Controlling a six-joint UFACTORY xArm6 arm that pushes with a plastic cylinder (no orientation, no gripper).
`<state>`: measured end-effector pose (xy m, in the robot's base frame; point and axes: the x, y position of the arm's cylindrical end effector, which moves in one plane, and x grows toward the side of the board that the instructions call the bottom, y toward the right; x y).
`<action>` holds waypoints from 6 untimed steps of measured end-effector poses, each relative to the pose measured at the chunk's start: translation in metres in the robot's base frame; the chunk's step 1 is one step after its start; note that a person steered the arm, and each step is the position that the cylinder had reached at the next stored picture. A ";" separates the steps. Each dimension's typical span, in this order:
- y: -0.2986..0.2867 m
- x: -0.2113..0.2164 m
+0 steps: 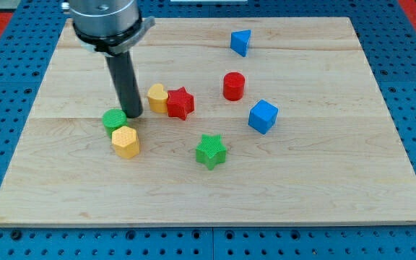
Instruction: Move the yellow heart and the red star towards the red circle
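On board (323,180): 8 blocks, 2 per colour | yellow heart (157,97) touches red star (180,102) | my tip (133,114) view-left of it, grasping nothing

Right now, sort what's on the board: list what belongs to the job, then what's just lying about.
Job: yellow heart, touching the red star; red circle to their right; my tip, just left of the heart.

Lying about: green circle, yellow hexagon, green star, blue cube, blue triangle.

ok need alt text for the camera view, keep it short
A dark rod's tip rests on a wooden board just left of a touching yellow heart and red star; the red circle stands apart to their right.
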<state>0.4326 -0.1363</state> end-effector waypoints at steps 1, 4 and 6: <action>-0.021 -0.036; -0.006 0.012; 0.052 -0.009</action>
